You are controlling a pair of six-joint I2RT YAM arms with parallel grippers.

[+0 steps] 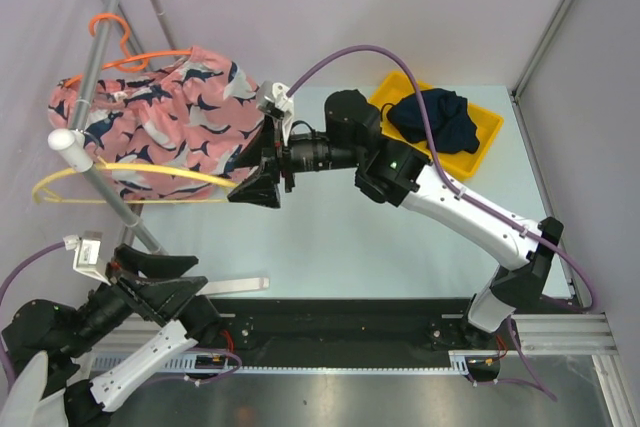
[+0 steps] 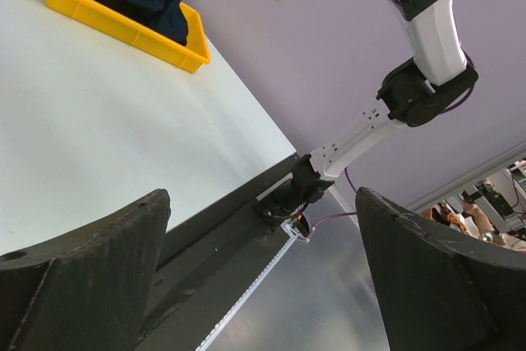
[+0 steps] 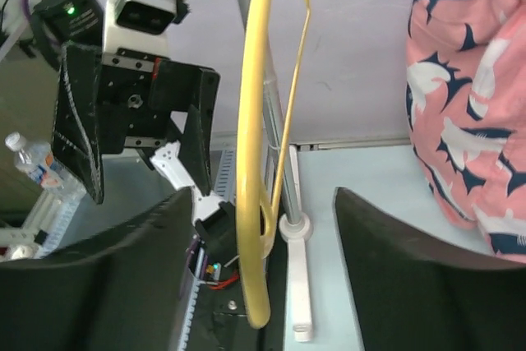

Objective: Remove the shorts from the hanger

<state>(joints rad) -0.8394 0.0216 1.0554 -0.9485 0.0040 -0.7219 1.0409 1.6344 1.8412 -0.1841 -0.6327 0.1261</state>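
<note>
Yellow hanger (image 3: pixel 250 121) — inside parted right hand (image 3: pixel 263 196)

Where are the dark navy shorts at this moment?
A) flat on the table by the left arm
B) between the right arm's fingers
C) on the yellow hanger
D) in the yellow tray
D: the dark navy shorts lie bunched inside the yellow tray.

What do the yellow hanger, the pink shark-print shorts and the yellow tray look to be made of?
The thin yellow hanger: likely plastic or coated wire; smooth, with glossy highlights. The pink shark-print shorts: soft fabric, matte; they bunch into folds and gathers, knit or woven unclear. The shallow yellow tray: probably moulded plastic; uniform colour, rigid straight rim, slight sheen.
</note>
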